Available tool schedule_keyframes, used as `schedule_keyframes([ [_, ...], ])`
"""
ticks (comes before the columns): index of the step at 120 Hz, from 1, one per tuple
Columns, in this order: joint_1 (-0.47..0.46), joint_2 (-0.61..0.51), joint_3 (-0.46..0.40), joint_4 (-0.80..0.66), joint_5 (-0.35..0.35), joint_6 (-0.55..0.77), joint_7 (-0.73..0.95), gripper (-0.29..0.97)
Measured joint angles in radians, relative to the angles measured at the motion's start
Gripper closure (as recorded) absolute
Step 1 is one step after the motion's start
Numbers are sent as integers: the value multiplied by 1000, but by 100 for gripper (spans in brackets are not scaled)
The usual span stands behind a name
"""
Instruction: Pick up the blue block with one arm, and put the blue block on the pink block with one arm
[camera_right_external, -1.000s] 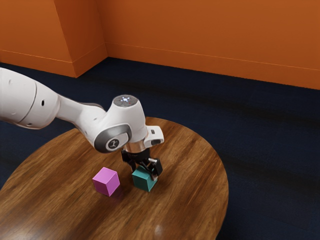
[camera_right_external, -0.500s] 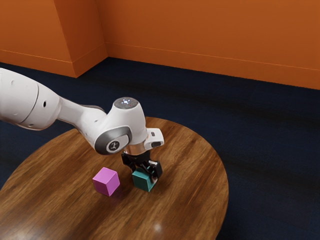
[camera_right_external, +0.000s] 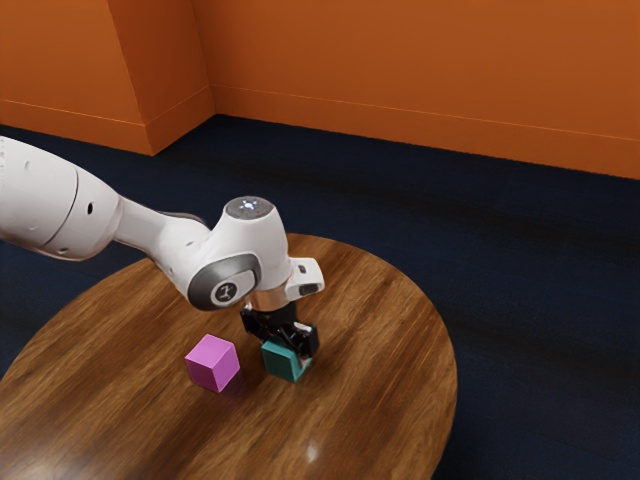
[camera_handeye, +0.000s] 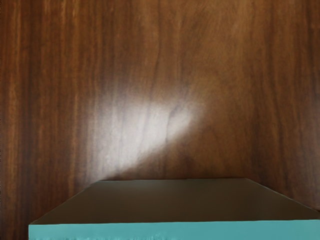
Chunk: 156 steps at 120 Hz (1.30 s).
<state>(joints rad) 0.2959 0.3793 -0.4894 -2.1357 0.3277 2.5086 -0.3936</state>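
Observation:
The blue block (camera_right_external: 283, 364), a teal-blue cube, stands on the round wooden table (camera_right_external: 120, 420). My gripper (camera_right_external: 281, 345) is low over it, closed, with a black finger against each side of the cube. In the wrist view the block's top (camera_handeye: 175, 230) lies right under my hand, with its shaded side face above it and bare wood beyond. The pink block (camera_right_external: 212, 362) sits on the table just toward the exterior view's left of the blue one, a small gap apart.
The table's edge (camera_right_external: 448, 352) curves round toward the exterior view's right, with dark blue floor (camera_right_external: 520, 250) beyond and orange walls behind. Open wood lies in front of both cubes.
My hand has sunk lower over the blue block and drifted slightly toward the exterior view's left, so the fingers now reach further down its sides. The pink block has not moved.

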Motion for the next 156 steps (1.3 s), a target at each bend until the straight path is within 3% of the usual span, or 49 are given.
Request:
schedule_keyframes([
  [22, 0, -6, 0, 0, 0, 1, 0, 25],
  [57, 0, -29, 0, 0, 4, -3, -3, 29],
  [90, 4, -250, 1, -90, -19, -53, -3, 29],
  [126, 148, -328, 1, -160, -93, -78, 105, 30],
  [156, 169, -380, 1, -205, -168, -107, 242, 30],
])
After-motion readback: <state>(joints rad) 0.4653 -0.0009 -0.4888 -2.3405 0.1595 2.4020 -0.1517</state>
